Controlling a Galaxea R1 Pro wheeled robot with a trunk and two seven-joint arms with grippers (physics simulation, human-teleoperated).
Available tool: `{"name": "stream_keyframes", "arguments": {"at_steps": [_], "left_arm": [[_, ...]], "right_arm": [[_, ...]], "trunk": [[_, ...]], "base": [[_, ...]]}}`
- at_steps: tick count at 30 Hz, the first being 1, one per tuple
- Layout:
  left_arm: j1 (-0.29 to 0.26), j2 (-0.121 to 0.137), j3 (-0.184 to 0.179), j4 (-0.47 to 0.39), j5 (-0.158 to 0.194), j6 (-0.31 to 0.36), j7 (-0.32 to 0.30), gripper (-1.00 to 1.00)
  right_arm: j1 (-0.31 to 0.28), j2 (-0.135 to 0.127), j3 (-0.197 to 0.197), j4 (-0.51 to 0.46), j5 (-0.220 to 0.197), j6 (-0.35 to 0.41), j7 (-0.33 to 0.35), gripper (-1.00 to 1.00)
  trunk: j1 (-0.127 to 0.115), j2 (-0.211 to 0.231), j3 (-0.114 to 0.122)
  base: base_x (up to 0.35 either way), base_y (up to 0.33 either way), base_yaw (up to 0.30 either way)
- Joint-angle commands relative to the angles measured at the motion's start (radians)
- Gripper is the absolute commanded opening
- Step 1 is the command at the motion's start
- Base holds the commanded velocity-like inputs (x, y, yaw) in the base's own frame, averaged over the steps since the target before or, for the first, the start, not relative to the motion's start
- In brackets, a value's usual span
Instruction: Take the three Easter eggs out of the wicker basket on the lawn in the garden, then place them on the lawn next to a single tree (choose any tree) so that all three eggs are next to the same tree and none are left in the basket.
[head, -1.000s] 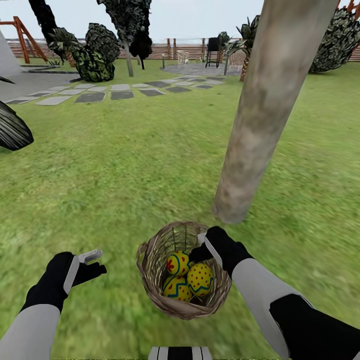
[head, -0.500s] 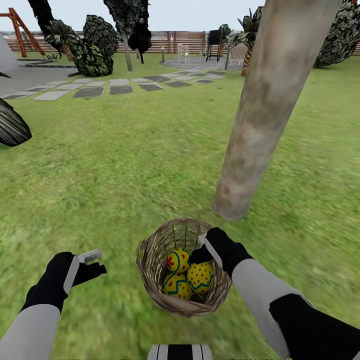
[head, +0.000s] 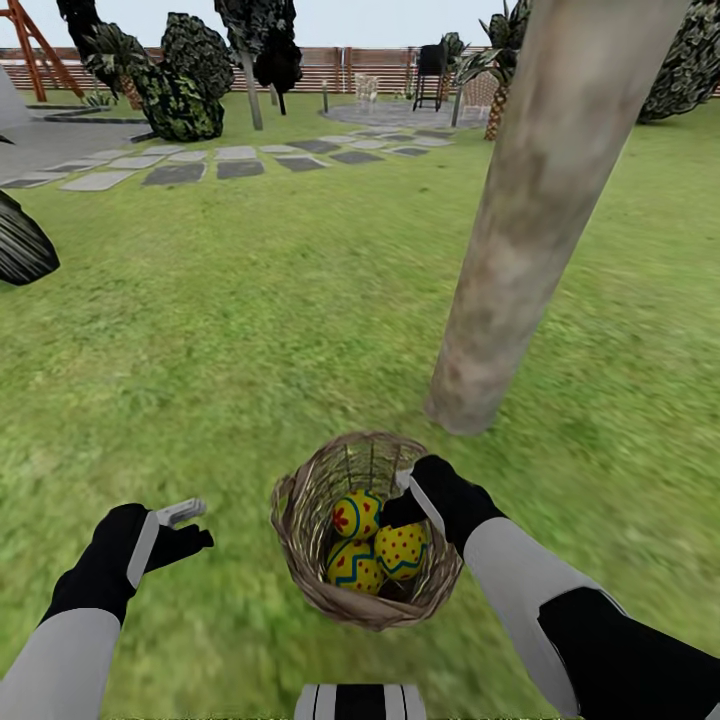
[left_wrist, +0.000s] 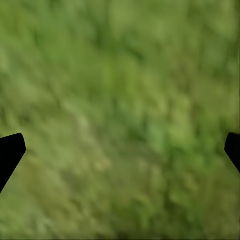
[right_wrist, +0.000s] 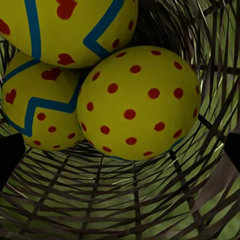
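The whole scene has slid a little as the head tips down; the arms and things have kept their places. The small round brown woven-twig basket (head: 365, 530) sits on the green mottled lawn (head: 230, 340) just short of the tall grey-brown bare trunk (head: 520, 250), all three yellow red-dotted eggs (head: 375, 545) inside. The right gripper (head: 405, 495) hangs spread at the rim, grasping nothing; the left gripper (head: 185, 530) waits released over grass. No egg is out yet, so I'd say unloading has not begun
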Motion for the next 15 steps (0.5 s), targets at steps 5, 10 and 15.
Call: {"name": "stream_keyframes", "arguments": {"at_steps": [5, 10, 15], "left_arm": [[0.0, -0.001, -0.001, -0.001, 0.004, 0.005, 0.0, 1.0], [0.0, -0.006, -0.006, 0.0, 0.002, 0.006, 0.0, 1.0], [0.0, -0.01, -0.007, 0.001, 0.0, 0.006, 0.0, 1.0]], "right_arm": [[-0.001, 0.0, 0.002, -0.008, -0.001, 0.004, 0.002, 1.0], [0.0, -0.002, 0.0, -0.026, 0.001, 0.003, 0.002, 1.0], [0.0, -0.004, -0.001, -0.042, 0.002, 0.002, 0.002, 1.0]], "trunk": [[0.0, 0.0, -0.009], [0.0, 0.0, -0.017], [0.015, -0.028, -0.038]], "base": [[0.0, 0.0, 0.0], [0.0, 0.0, 0.0], [0.0, 0.0, 0.0]]}}
